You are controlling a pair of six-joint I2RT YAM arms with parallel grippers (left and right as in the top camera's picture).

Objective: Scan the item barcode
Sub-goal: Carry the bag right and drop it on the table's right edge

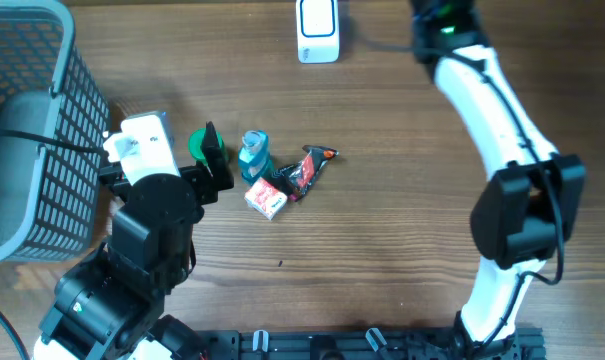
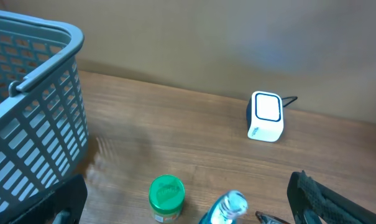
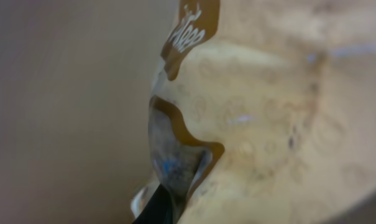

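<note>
Left tool [image 1: 215, 160] stands spread wide, right tool [image 3: 158, 208] pinched closed.

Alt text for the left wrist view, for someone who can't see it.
White scanner at the back of a wooden table, grey basket at left. Nearest, a green-lidded jar and blue bottle sit between the spread fingers of the left hand.

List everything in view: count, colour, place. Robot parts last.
basket: one, grey, table's left end
scanner: one, white, far edge, centre
jar: one, green lid, mid-table
bottle: one, blue, right of the jar
small box: one, white and red, beside the bottle, nearer the robot
dark packet: one, black and red, right of the bottle
tan packet: one, brown print, right wrist view only
table: one, brown wood
left hand: black, open, by the jar
right hand: dark, shut on the tan packet
</note>
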